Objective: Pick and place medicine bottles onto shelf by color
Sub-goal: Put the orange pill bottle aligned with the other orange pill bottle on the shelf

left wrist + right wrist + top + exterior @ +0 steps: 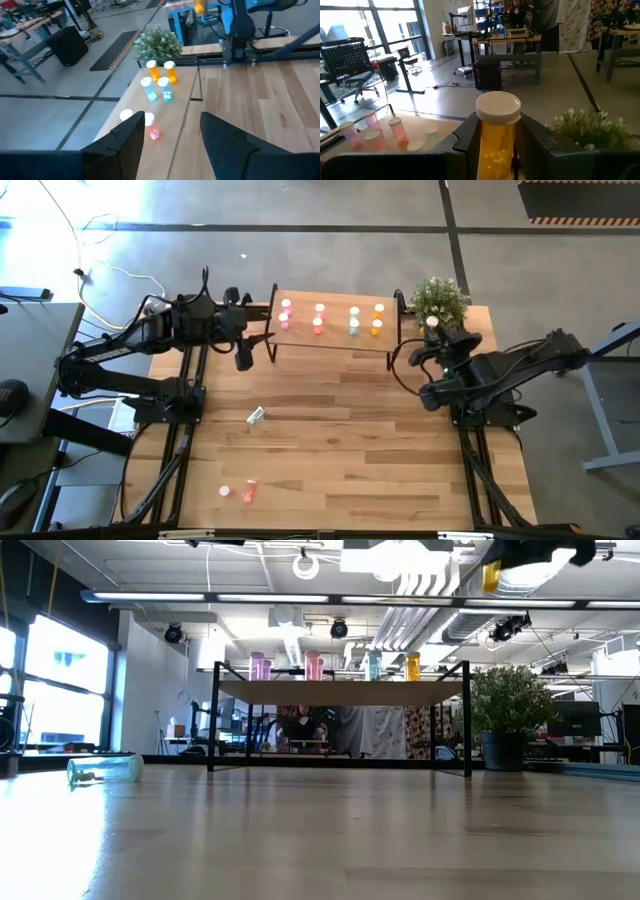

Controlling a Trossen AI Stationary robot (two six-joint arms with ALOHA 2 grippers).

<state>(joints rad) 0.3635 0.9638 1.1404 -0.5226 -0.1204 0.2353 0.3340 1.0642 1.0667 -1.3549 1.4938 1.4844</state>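
Medicine bottles (330,319) stand in pairs on the shelf (335,340) at the far edge of the table (340,460): pink ones (285,315) at the left, salmon-red (319,318) next, pale green (354,320) after those, and orange (377,319) at the right. We see three more off the shelf, a pale bottle (256,416) lying on its side on the left half of the table, and a salmon-red one (249,491) beside a white-capped one (225,491) near the front left. Our right gripper (497,145) hovers just beyond the right end of the shelf, next to the potted plant (440,300), its fingers clamped around an orange bottle (496,142) held upright with its white cap on top. Our left gripper (170,140) sits above the left end of the shelf, its fingers spread apart with nothing between them; past them its wrist view looks along the row toward the plant. From table height, the shelf's black legs (214,718) stand on the wood, and the fallen pale bottle lies well to the left of them. Beyond the table lies a grey floor with desks and chairs.
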